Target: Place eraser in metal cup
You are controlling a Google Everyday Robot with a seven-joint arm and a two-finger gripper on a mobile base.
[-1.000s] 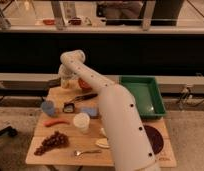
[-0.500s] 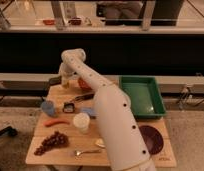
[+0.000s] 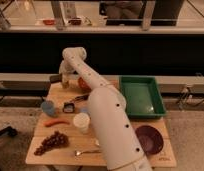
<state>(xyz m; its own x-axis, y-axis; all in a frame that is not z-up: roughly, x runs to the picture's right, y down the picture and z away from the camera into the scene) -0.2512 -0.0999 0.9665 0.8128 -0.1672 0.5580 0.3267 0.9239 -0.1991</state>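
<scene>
Eraser (image 3: 55, 78): a small dark block at the left side of the gripper, raised over the far-left corner of the worktop, just left of the metal cup. It is gripped.
Metal cup (image 3: 65, 84): a dull grey cylinder, upright on the far-left corner, directly under the gripper. It stands close to both the far edge and the left edge.
Gripper (image 3: 62, 79): at the end of the white arm, just above the metal cup's mouth. Clenched or released: clenched. Contact with the cup: cannot tell.
Arm (image 3: 102, 112): thick and white, crossing the worktop on a diagonal from the near-right side up to the far-left corner. It hides the middle strip.
Worktop (image 3: 65, 155): pale wood. Its far edge runs along a dark wall, and its left and near edges drop to the floor.
Room on the left: a bare strip of wood lies between the metal cup and the blue cup (image 3: 47, 107).
Nearby things: a black square item (image 3: 69, 106) just right of the blue cup; a white cup (image 3: 81, 122) beside the arm; a red chilli (image 3: 56, 122), grapes (image 3: 50, 142) and a spoon (image 3: 85, 151) toward the near edge.
Right side: a green tray (image 3: 157, 97) at the far right, with a dark plate (image 3: 149, 138) nearer, well apart from the metal cup.
</scene>
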